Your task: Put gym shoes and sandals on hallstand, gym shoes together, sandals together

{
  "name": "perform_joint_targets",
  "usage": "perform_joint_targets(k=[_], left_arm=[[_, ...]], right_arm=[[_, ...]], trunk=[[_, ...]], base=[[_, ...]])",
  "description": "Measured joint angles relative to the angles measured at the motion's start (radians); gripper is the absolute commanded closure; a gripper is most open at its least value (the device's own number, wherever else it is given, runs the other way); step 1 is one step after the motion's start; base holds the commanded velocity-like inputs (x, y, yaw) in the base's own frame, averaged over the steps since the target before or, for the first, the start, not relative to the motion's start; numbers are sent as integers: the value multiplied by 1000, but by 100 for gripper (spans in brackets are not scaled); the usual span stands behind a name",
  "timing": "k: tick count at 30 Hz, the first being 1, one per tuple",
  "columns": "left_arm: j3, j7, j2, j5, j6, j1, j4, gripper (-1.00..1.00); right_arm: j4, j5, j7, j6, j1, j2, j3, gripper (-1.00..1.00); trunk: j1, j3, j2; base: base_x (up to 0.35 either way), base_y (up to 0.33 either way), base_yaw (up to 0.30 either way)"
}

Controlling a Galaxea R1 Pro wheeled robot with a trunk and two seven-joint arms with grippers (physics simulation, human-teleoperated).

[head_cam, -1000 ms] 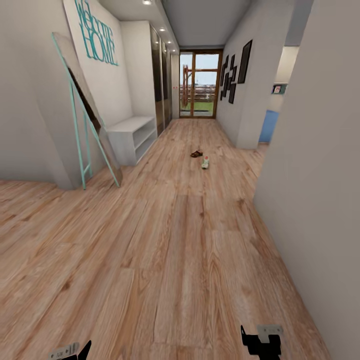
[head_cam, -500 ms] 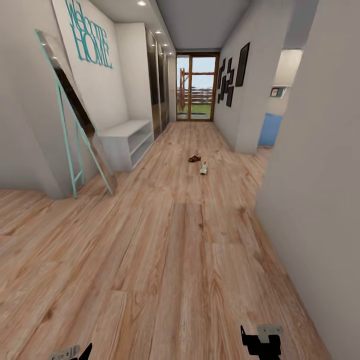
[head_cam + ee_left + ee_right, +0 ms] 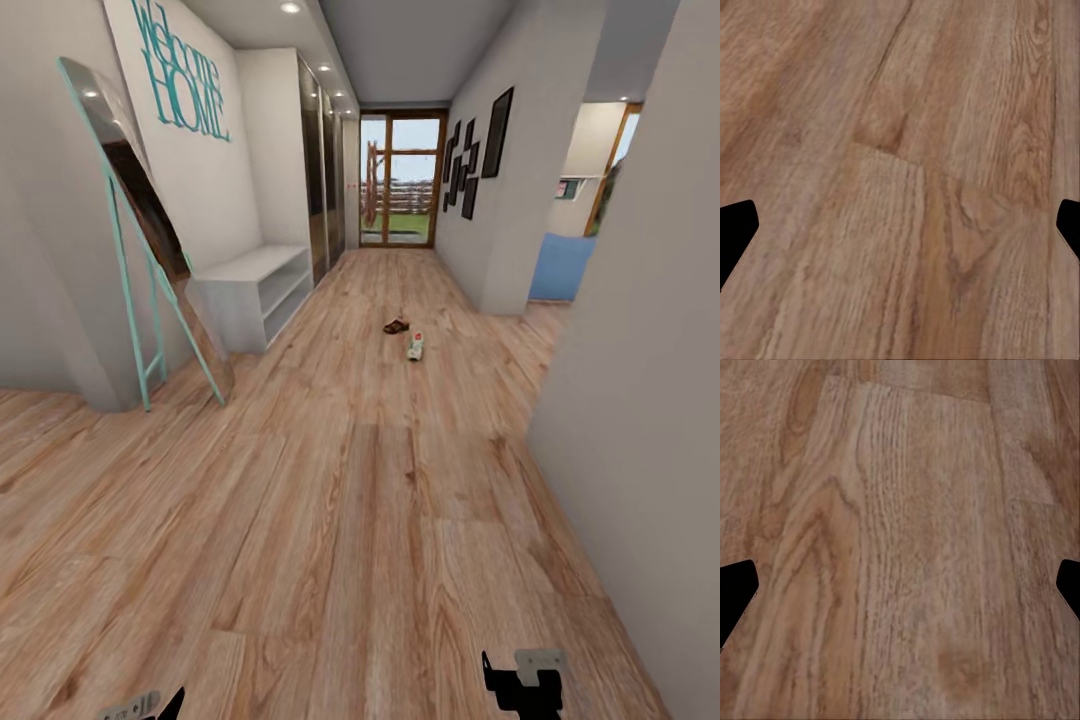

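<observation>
One gym shoe [image 3: 415,346] and one sandal [image 3: 396,326] lie on the corridor floor [image 3: 350,520], to the right of the white bench [image 3: 255,285]. Nothing looks racked yet. Left end effector [image 3: 900,225] and right end effector [image 3: 900,585] gape, empty.

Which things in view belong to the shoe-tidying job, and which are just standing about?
Job:
- dark-brown flat sandal on the floor
- white gym shoe with red-orange patch beside it
- small white two-tier bench

Standing about:
- teal-framed leaning mirror
- black picture frames
- teal "Welcome HOME" lettering
</observation>
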Motion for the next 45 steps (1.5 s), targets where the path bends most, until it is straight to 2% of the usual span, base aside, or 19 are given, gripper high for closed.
perform_joint_targets(k=[45], left_arm=[[0, 0, 1, 1, 0, 0, 0, -100]], right_arm=[[0, -4, -1, 0, 0, -2, 0, -100]], trunk=[[0, 0, 0]], base=[[338, 0, 0]])
